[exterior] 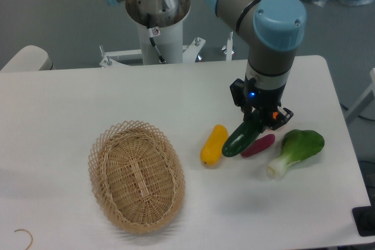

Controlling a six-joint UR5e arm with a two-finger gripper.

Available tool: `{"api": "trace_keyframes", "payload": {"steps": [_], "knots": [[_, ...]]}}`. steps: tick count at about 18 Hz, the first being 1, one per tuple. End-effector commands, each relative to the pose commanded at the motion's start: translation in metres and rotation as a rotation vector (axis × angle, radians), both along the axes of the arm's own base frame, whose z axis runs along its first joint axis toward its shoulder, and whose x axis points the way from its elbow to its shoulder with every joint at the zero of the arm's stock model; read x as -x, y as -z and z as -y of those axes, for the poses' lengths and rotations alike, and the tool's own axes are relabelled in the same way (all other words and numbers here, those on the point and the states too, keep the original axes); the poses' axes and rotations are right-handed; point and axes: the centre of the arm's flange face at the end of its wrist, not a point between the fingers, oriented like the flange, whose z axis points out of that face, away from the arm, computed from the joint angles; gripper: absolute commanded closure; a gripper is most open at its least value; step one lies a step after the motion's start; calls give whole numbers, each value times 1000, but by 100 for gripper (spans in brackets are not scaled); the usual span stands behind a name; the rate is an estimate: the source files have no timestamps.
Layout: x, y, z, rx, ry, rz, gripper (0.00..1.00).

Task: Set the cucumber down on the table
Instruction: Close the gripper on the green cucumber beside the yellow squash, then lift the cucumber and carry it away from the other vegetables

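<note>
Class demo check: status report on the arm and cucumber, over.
End effector shut on cucumber, tilted. Low end well above table. Yellow vegetable, purple vegetable flank it closely.

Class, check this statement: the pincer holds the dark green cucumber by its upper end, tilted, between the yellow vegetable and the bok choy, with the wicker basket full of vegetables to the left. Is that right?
One detail is wrong. The camera view shows the wicker basket empty, not full. The rest stands: the pincer holds the cucumber by its upper end, tilted, between the yellow vegetable and the bok choy.
</note>
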Motion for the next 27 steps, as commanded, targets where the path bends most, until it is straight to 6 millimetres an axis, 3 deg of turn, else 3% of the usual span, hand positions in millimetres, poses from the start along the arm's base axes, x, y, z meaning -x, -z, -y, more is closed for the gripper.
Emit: {"api": "trace_keyframes", "payload": {"steps": [12,16,23,27], "knots": [[-1,7,-6,0,-36,9,57],[-16,27,-41,-16,-68,1,57],[-26,76,-99,-89,-174,-52,57],[-20,102,-114,-112,-182,-64,57]]}}
